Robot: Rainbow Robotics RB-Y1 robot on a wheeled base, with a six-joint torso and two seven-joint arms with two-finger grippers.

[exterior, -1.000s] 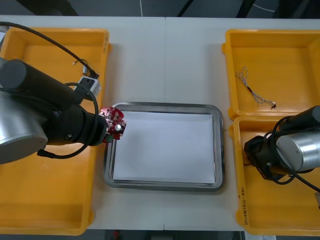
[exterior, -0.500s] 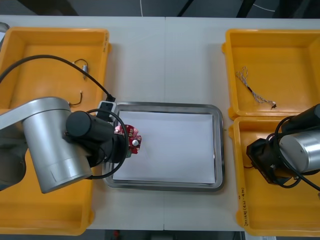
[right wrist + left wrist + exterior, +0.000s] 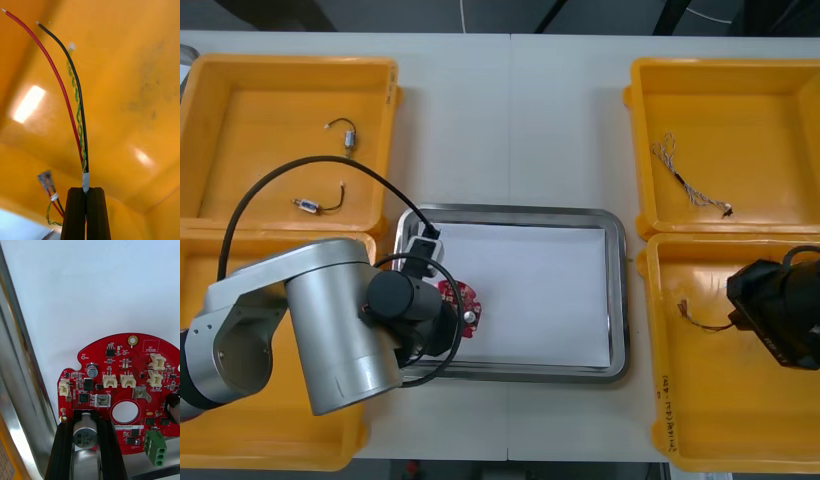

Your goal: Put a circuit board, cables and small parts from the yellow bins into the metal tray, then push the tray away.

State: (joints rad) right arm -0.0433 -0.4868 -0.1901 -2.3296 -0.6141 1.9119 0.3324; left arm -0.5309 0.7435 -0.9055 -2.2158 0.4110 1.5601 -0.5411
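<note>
While left pincer (image 3: 85, 418) grips round red circuit board (image 3: 112, 365) over white-lined metal tray (image 3: 616, 290), right pincer (image 3: 86, 191) clamps red-and-black cable (image 3: 86, 179).

Shiny metal tray (image 3: 617, 300), matt white inside; glossy plastic yellow bins (image 3: 765, 105); bumpy red circuit board (image 3: 123, 371).

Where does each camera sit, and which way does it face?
Front: overhead, looking steeply down at metal tray, yellow bins, left arm, right arm.
Left wrist: mounted there, faces the tray; left gripper holds the circuit board.
Right wrist: mounted there, faces a bin; right gripper pinches a cable.
Front and left wrist share board and tray.
</note>
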